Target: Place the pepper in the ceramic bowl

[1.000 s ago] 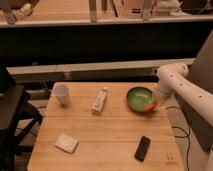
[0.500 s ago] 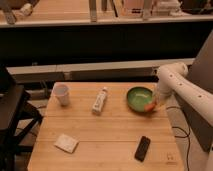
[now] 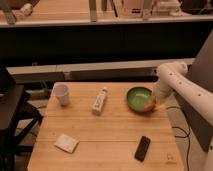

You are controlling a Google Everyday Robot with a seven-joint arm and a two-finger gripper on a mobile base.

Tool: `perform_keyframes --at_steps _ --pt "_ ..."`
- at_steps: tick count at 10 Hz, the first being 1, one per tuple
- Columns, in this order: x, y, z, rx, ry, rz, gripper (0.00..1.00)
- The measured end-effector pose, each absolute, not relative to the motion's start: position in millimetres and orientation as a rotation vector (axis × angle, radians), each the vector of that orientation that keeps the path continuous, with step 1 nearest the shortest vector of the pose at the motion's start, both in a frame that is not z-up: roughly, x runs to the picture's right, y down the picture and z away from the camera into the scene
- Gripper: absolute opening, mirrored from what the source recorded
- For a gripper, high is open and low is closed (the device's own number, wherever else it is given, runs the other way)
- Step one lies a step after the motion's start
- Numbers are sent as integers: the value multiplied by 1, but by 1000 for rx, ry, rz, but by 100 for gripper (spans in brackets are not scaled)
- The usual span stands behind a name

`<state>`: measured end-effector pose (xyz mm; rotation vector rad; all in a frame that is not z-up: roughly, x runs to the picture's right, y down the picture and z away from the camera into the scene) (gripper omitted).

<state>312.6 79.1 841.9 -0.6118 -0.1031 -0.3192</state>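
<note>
A green ceramic bowl (image 3: 138,98) sits on the wooden table (image 3: 105,132) at the right rear. An orange pepper (image 3: 148,106) shows at the bowl's front right rim, right under my gripper (image 3: 152,103). The white arm comes down from the right to that spot. The gripper's tips are hidden against the bowl's edge and the pepper.
A white cup (image 3: 61,94) stands at the left rear. A white bottle (image 3: 100,100) lies in the middle. A white packet (image 3: 66,143) lies at the front left. A black remote-like device (image 3: 142,148) lies at the front right. A dark chair (image 3: 12,115) stands left of the table.
</note>
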Motion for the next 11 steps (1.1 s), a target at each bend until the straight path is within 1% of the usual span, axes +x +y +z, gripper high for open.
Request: perform_keyframes --at_steps 1,2,4,5,7,8,10,11 --pt "310 77 842 -608 -108 -327 74" --pt "308 73 841 -601 -115 -334 79" --pt "304 66 840 -575 -141 -350 80" --pt "299 64 838 -556 -169 -376 78" --pt "301 71 837 -572 -151 -376 62" --pt "306 76 840 -591 -132 -354 52" --pt "311 81 840 -603 -119 -333 34" --pt "309 78 839 -592 -133 -343 31"
